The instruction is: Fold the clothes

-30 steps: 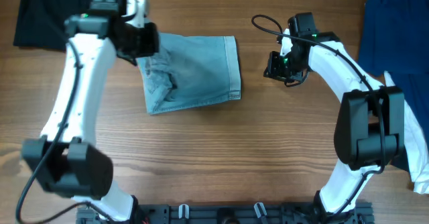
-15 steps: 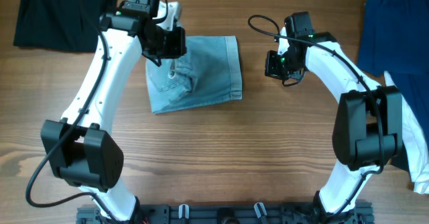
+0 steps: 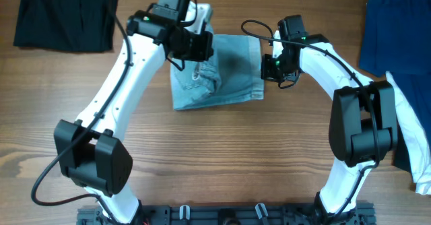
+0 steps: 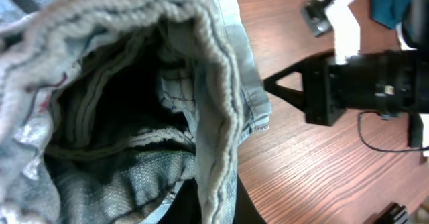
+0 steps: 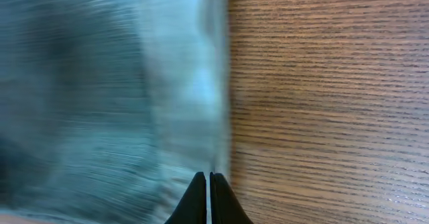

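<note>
The pale blue denim shorts (image 3: 232, 77) lie folded and bunched on the wooden table at centre back. My left gripper (image 3: 190, 50) is shut on a bunched fold of them at their left side. The left wrist view shows the gathered waistband and seams of the shorts (image 4: 134, 83) close up, with fabric pinched between the left gripper's fingers (image 4: 209, 207). My right gripper (image 3: 271, 67) is shut, its tips at the shorts' right hem. In the right wrist view the closed right gripper fingers (image 5: 208, 187) sit over the edge of the blurred shorts (image 5: 100, 83).
A black garment (image 3: 64, 16) lies at the back left. A navy garment (image 3: 397, 23) lies at the back right, with a white one (image 3: 417, 144) below it at the right edge. The right arm's gripper body (image 4: 348, 90) shows close to the shorts in the left wrist view.
My left gripper has dragged the shorts to the right across the table. My right gripper has shifted slightly left, and the shorts' hem now meets it.
</note>
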